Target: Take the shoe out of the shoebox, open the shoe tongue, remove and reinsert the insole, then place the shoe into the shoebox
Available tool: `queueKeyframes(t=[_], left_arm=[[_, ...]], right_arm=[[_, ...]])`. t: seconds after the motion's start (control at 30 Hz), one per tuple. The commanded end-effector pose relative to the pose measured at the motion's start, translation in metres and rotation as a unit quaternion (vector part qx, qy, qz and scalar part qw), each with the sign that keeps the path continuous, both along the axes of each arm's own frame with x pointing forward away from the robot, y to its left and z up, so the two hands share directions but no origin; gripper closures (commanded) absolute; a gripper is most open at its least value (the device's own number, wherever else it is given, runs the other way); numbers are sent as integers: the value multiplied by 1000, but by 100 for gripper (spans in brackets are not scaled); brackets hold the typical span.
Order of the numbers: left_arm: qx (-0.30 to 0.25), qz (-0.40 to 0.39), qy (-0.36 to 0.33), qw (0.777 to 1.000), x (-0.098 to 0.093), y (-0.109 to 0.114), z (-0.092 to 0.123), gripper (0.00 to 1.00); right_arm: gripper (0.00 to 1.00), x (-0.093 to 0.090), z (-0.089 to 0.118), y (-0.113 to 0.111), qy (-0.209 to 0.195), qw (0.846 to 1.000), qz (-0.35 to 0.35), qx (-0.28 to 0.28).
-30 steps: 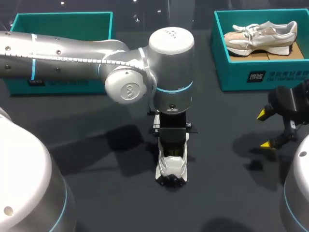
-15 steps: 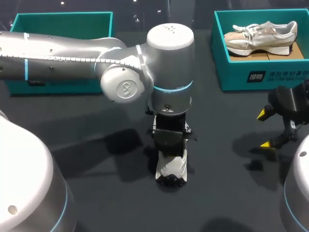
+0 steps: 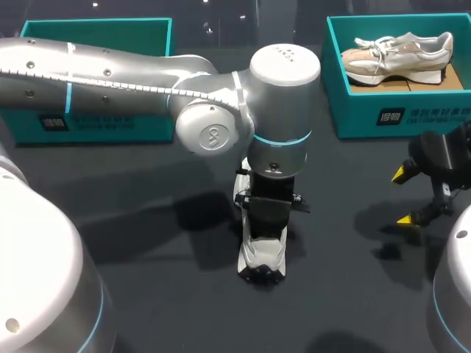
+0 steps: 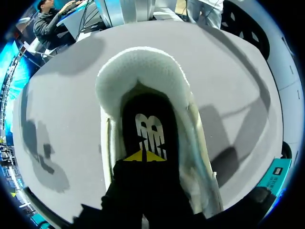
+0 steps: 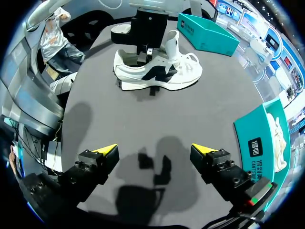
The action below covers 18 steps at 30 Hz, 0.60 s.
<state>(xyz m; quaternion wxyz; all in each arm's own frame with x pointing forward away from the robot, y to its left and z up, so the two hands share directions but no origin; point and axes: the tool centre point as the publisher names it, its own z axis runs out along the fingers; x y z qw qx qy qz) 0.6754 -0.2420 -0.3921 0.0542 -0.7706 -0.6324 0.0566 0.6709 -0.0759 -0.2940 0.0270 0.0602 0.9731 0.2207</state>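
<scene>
Take the bench [image 3: 169, 294] as a clock face with 6 o'clock nearest the robot. One white shoe [image 3: 261, 259] stands on its sole just on the 6 side of centre. Its long axis runs from 6 to 12, heel toward 6 and toe toward 12. The toe half is hidden under the left arm [image 3: 110, 73], which comes in from 9 o'clock.

The left gripper [image 4: 143, 156] is down inside the shoe's opening. Its two yellow tips are drawn together into one point on the black insole [image 4: 143, 109], with the padded heel collar curving ahead of them. Whether any insole is pinched between them cannot be told. From the right wrist, the tongue [image 5: 171, 45] stands lifted upright beside that gripper.

At about 3 o'clock, well apart from the shoe, the right gripper [image 5: 154, 150] hangs over bare bench. Its fingers are spread wide with nothing between them.

At the far edge sit two teal shoeboxes. The one at about 11 o'clock [image 3: 132, 131] is partly covered by the left arm. The one at about 1 o'clock [image 3: 368, 110] holds a second, beige shoe [image 3: 397, 53]. Its long axis runs from 9 to 3, and its laces are nearer the 9 end.
</scene>
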Motion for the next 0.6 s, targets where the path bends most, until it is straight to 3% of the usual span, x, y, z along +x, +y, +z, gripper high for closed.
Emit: queueKeyframes(t=[0.03, 0.2, 0.6], left_arm=[[-8, 4, -31, 999, -2, 11, 30, 100], [-16, 21, -65, 998, 5, 19, 46, 100], [-2, 30, -105, 994, 26, 17, 51, 100]], right_arm=[[0, -2, 0, 0, -1, 1000, -1, -1], [0, -2, 0, 0, -1, 1000, -1, -1], [0, -2, 0, 0, -1, 1000, -1, -1]])
